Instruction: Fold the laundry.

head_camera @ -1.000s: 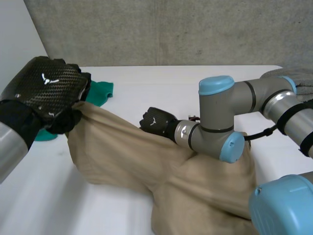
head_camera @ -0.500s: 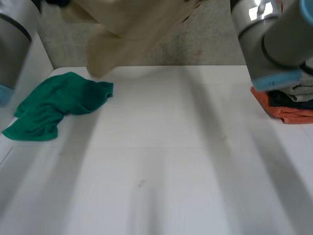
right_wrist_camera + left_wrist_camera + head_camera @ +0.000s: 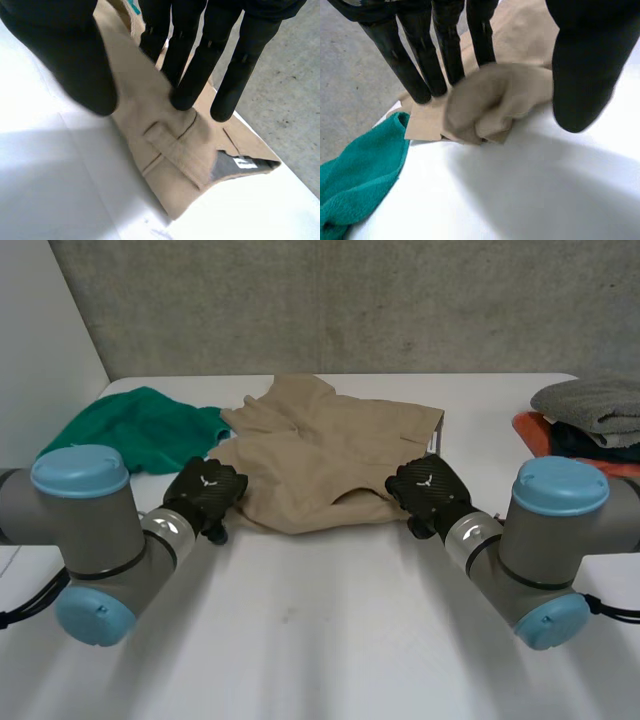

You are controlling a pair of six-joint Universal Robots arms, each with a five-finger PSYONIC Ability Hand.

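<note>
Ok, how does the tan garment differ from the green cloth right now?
The tan woven garment lies spread mid-table; the green terry cloth sits crumpled beside it. The left hand and right hand rest on the garment's near edge; no hand touches the green one. Both lie on the white table.

No word or number can be read here. A small white winged emblem marks the back of the left hand [image 3: 205,490] and the right hand [image 3: 428,488]. The white tag [image 3: 240,164] inside the tan trousers [image 3: 320,465] bears illegible dark print.
</note>
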